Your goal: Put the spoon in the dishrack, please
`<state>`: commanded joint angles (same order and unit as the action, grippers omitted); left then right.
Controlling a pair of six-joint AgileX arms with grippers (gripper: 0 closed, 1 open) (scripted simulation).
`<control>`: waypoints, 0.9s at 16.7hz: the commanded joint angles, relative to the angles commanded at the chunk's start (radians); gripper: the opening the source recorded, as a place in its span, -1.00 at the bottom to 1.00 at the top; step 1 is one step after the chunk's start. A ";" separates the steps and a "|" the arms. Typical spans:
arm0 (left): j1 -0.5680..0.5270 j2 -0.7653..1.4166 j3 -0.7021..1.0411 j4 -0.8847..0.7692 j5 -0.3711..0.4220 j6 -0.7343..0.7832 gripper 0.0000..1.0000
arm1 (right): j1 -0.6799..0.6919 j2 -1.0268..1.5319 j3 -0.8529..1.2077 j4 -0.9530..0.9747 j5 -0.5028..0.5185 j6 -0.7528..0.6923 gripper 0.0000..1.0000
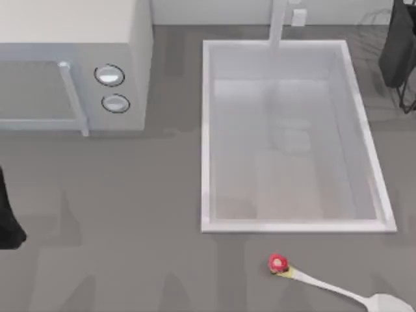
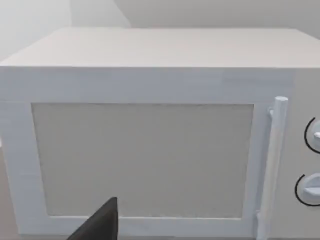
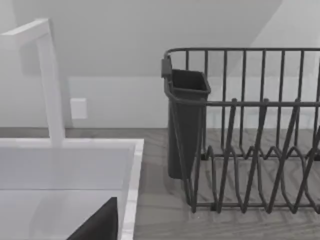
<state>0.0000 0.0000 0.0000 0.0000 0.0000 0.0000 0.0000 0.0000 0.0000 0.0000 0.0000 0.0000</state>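
Nothing of the task is done yet, as far as can be judged. The spoon [image 1: 338, 287] is lying flat on the table [image 1: 130, 260], at the near edge toward the right side, just in front of the sink basin [image 1: 292, 226] and apart from it. Its handle ends in a red-pink flower knob [image 1: 278, 262] that is turned toward the left, and its oval bowl [image 1: 390, 304] is turned toward the right corner. It is not touched by any fingers.

The dishrack [image 1: 398, 52] is seen at the far right corner of the table, beyond the sink basin and well apart from the spoon. In the right wrist view its dark wire bars [image 3: 260, 150] and a blackish cutlery holder [image 3: 185, 125] at its corner are shown, with a white faucet [image 3: 50, 85] beside the basin.

A dark finger [image 3: 100, 225] of the right arm is seen at the border of the right wrist view, far from the dishrack and holding nothing visible; whether the fingers are spread or pressed together cannot be told. A dark finger [image 2: 100, 222] of the left arm is seen in front of the microwave [image 2: 150, 150], and its state cannot be told either.

All steps are judged to remain: the spoon must be reached, pinched, lifted, carried over the basin and set in the dishrack.
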 joint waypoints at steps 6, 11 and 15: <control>0.000 0.000 0.000 0.000 0.000 0.000 1.00 | 0.066 0.108 0.099 -0.084 -0.005 -0.036 1.00; 0.000 0.000 0.000 0.000 0.000 0.000 1.00 | 0.235 0.475 0.357 -0.329 -0.005 -0.137 1.00; 0.000 0.000 0.000 0.000 0.000 0.000 1.00 | 0.397 0.887 0.593 -0.580 -0.003 -0.235 1.00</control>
<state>0.0000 0.0000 0.0000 0.0000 0.0000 0.0000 0.3971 0.8872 0.5928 -0.5800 -0.0034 -0.2352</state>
